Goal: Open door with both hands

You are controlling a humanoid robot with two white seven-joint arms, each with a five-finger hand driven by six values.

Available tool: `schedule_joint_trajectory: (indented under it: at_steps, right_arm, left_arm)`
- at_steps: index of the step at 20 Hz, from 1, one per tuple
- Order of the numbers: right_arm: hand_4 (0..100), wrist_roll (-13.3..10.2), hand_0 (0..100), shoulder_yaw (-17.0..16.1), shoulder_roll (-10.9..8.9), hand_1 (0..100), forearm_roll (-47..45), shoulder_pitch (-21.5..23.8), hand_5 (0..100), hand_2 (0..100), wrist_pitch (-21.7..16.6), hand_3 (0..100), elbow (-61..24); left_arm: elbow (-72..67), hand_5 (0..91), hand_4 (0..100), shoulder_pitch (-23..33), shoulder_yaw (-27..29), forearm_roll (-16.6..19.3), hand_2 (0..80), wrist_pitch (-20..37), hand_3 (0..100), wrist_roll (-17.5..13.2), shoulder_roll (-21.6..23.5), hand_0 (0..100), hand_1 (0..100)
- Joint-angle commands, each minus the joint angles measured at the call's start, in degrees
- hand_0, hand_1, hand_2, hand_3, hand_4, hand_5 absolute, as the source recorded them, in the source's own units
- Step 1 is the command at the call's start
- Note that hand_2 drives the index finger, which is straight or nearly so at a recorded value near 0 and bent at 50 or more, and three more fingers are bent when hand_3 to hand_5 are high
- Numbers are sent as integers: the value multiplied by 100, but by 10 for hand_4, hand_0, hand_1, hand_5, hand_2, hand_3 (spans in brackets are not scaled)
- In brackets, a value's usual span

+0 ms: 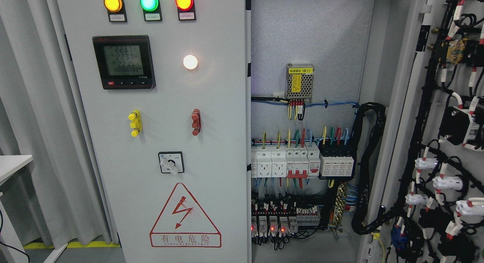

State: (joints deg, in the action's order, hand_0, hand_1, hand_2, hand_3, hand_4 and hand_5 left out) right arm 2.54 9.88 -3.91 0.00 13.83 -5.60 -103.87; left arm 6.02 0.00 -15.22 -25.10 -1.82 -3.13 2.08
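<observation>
One door (435,142) is swung wide at the right; the left door (159,142) is shut. Stiff, heavy steel is judged; its free edge should be gripped. No robot hand is seen, so its state cannot be told.

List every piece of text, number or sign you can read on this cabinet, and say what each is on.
"有电危险", under a red lightning-bolt triangle: warning sign on the closed left door.
"2231", "2233", "2235", roughly; digits blurred: meter display.
"(B1)", after small illegible characters: yellow label on the power supply.
Too small to read: the three indicator-lamp tags, the line beneath the warning text, the rotary switch plate.
</observation>
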Motion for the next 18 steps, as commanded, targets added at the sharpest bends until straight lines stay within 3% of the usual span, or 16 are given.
schedule_joint_trajectory:
  at_steps: [1, 6, 14, 18]
  right_arm:
    - [0, 27, 219, 14, 390, 0, -97, -1231, 0, 0, -3, 0, -1003]
    - [0, 18, 219, 67, 391, 0, -123, -2260, 0, 0, 436, 0, -890]
    - [0, 27, 219, 338, 391, 0, -202, -3272, 0, 0, 498, 0, -318]
    - [0, -78, 219, 533, 391, 0, -1132, -3685, 0, 0, 937, 0, -178]
  left_arm:
    - [-742, 0, 34, 87, 362, 58, 29, 6, 29, -21, -173, 291, 0]
    - [-716, 0, 34, 87, 371, 84, 29, 50, 28, -29, -173, 291, 0]
    - [-707, 0, 34, 79, 335, 84, 29, 59, 28, -29, -173, 292, 0]
    - [-698, 0, 33, 79, 327, 93, 29, 68, 29, -29, -182, 292, 0]
